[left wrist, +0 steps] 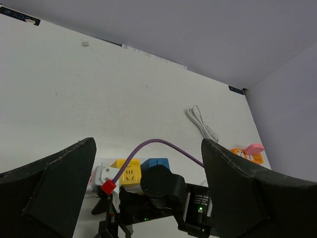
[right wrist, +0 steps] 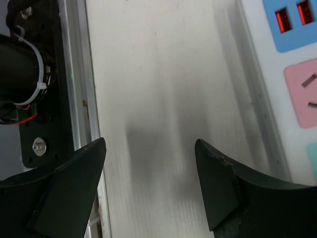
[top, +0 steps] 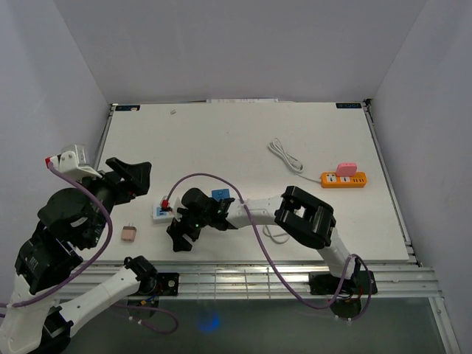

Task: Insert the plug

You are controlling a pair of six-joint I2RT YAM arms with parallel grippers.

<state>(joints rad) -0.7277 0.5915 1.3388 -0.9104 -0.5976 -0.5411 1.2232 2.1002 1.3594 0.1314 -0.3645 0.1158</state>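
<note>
The small pinkish plug (top: 129, 234) lies flat on the table near the front edge, left of my right gripper. A socket block (top: 164, 212) with white, yellow (left wrist: 126, 173) and blue (left wrist: 156, 163) sections lies just behind it; the right wrist view shows its blue USB face (right wrist: 292, 24) and pink socket (right wrist: 302, 96). My right gripper (top: 182, 236) (right wrist: 149, 148) hangs low over bare table beside the block, open and holding nothing. My left gripper (top: 144, 179) (left wrist: 148, 148) is raised at the left, wide open and empty, looking down on the right wrist (left wrist: 163, 186).
An orange power strip (top: 344, 178) with a pink plug (top: 346, 167) on it sits at the right, and a coiled white cable (top: 286, 155) lies behind it. A purple cable (top: 203, 177) arcs over the block. The front rail (right wrist: 81, 74) and a black arm mount (right wrist: 29, 74) lie beside my right gripper.
</note>
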